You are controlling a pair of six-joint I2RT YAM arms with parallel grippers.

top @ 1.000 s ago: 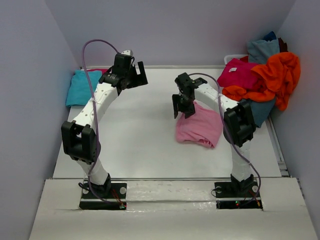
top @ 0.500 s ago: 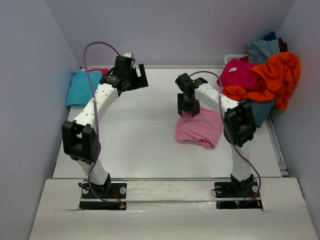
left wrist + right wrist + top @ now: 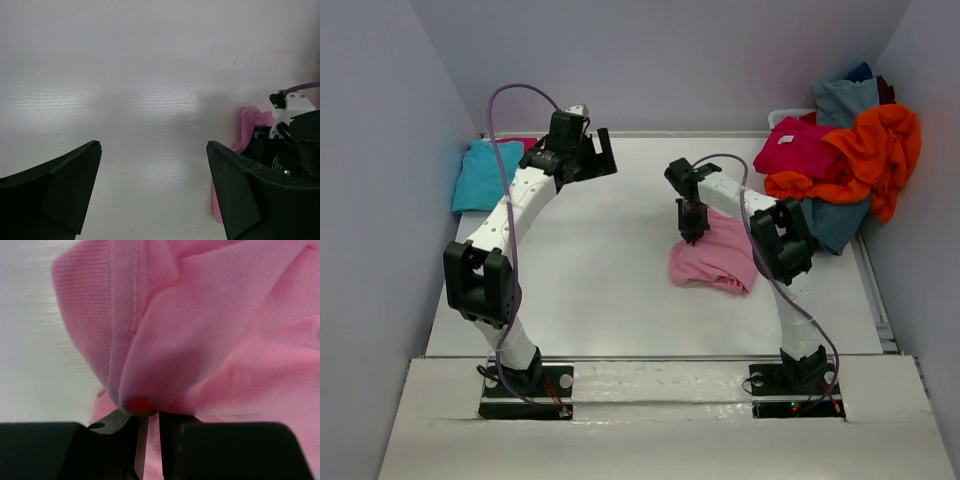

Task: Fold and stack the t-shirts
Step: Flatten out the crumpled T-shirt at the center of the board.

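The right gripper pinched a fold of the pink shirt between nearly closed jaws. The shirt lay crumpled right of the table's middle. The left gripper hung over the far left, jaws wide apart.

Light pink t-shirt (plain), white table

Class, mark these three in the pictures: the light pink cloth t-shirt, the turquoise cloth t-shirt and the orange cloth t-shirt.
light pink cloth t-shirt (image 3: 718,262): top view, middle of its crumpled body.
turquoise cloth t-shirt (image 3: 480,178): top view, centre of its visible cloth.
orange cloth t-shirt (image 3: 888,140): top view, its draped upper fold.
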